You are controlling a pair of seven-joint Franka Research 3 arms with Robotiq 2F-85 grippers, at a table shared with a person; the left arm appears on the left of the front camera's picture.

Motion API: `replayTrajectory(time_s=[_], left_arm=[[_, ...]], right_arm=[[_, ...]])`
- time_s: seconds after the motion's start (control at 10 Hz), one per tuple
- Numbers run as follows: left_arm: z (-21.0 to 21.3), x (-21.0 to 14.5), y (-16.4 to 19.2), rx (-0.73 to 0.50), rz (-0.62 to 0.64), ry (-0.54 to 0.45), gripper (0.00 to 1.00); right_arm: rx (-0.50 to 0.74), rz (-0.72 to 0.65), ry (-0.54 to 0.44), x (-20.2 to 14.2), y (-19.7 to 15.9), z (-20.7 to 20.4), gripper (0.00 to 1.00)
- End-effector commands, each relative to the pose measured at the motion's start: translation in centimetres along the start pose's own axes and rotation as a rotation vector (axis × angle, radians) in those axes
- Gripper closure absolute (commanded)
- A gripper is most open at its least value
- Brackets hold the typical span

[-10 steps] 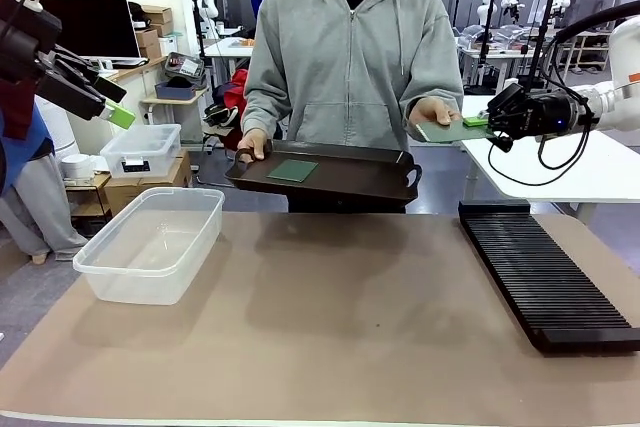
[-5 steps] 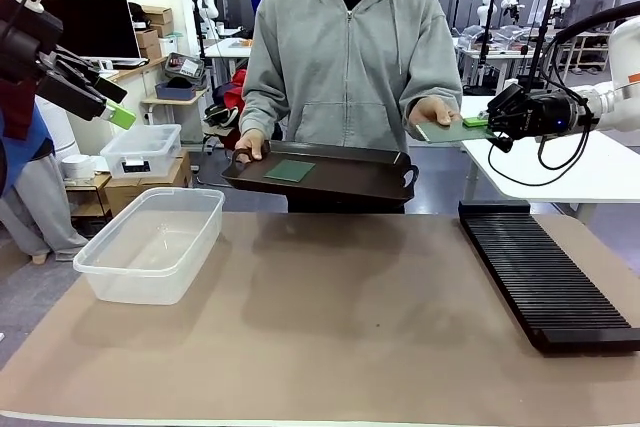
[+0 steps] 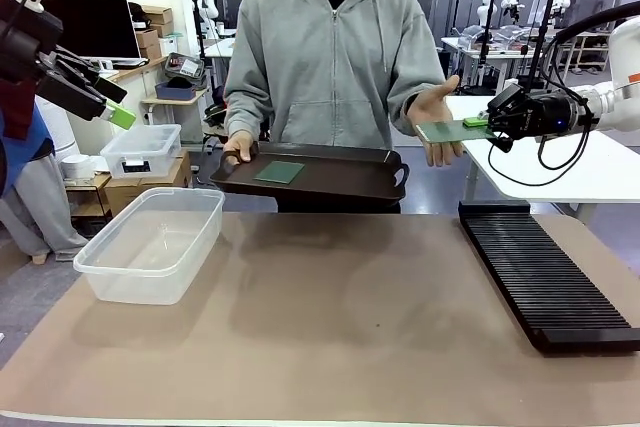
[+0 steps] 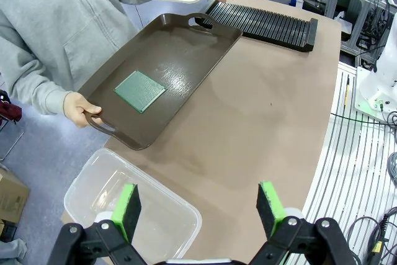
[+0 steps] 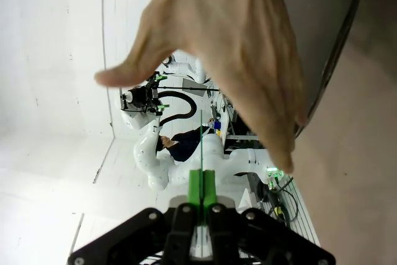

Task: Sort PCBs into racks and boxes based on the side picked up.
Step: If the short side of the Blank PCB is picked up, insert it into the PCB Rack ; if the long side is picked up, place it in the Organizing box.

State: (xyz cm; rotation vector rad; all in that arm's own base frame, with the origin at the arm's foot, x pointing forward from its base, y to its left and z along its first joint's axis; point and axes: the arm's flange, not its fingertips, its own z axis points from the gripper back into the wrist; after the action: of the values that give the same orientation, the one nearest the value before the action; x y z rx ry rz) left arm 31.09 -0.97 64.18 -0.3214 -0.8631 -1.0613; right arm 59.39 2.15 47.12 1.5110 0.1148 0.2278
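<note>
Now the right end effector point(image 3: 487, 124) is clamped on the PCB point(image 3: 450, 131), edge-held at the person's open hand point(image 3: 437, 119). Draw it clear level, then turn it upright for a rack point(image 3: 540, 282) slot. The left end effector point(image 4: 200, 206) stands apart, raised near the box point(image 3: 152, 287).

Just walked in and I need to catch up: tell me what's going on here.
It looks like a handover. The right end effector is shut on the edge of one PCB, held in the air beside the person's open hand. The person's other hand holds a brown tray with the second PCB lying on it. The left end effector hangs open high near the clear tub. The black rack lies on the table at the right.
</note>
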Motion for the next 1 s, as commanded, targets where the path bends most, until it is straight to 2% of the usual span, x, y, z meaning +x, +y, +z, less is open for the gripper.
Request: replayTrajectory(time_s=[0.0,0.8,0.9], left_arm=[[-0.14,0.02,0.05,0.0,0.0,-0.001,0.0],[-0.14,0.02,0.05,0.0,0.0,-0.001,0.0],[-0.14,0.02,0.05,0.0,0.0,-0.001,0.0]], right_arm=[[-0.002,-0.001,0.0,0.01,-0.02,0.06,1.0],[0.0,0.0,0.0,0.0,0.0,0.0,0.98],[-0.011,0.046,0.002,-0.27,0.14,0.53,0.98]])
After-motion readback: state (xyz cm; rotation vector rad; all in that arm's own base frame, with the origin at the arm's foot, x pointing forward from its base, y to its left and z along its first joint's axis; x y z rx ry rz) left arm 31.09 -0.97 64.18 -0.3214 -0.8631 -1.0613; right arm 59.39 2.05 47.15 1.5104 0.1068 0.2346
